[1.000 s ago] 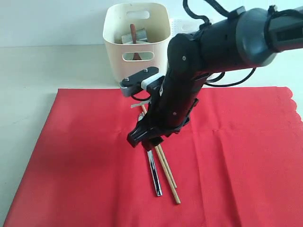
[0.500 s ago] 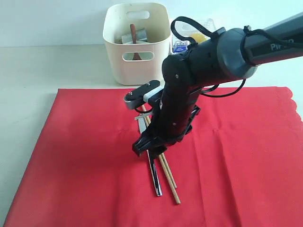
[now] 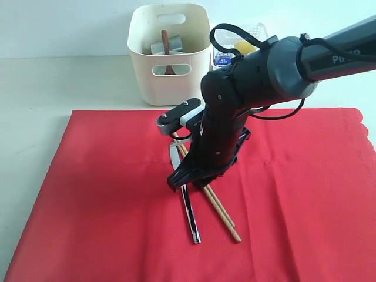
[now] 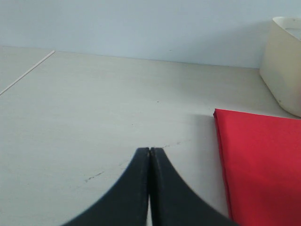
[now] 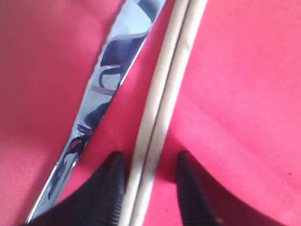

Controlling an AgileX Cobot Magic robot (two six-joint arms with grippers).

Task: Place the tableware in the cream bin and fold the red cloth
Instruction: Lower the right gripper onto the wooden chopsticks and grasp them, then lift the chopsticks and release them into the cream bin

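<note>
1. Plainly set up for a pinch: right gripper (image 5: 146, 165) lowered onto the red cloth (image 3: 100, 176), on the near side of the cream bin (image 3: 170, 82), fingers spread either side of the wooden chopsticks (image 3: 220, 211).
2. Not yet clamped, judging by the wrist view: one finger (image 5: 110, 183) against the pair, with a sliver of red before the other.
3. Aimed partway along the sticks, probably to lift both level and together for the carry to the cream bin.
4. Steel table knife (image 3: 189, 214) just beside the chopsticks, angled slightly away from them, also on the near side of the cream bin. Left outside the fingers, likely for a separate pick.
5. Left gripper (image 4: 149, 155) pressed together on nothing, parked over bare table off to one side of the cream bin, probably to keep clear.
6. Inside the cream bin: brown wooden spoon (image 3: 165, 41) standing upright, with grey metal beside it. Everything else masked by the bin's wall.
7. Hard to make out in the exterior view: fingertips tucked under the arm, upper chopstick ends behind the wrist, cloth edges cut off by the frame. Folding not yet begun.
</note>
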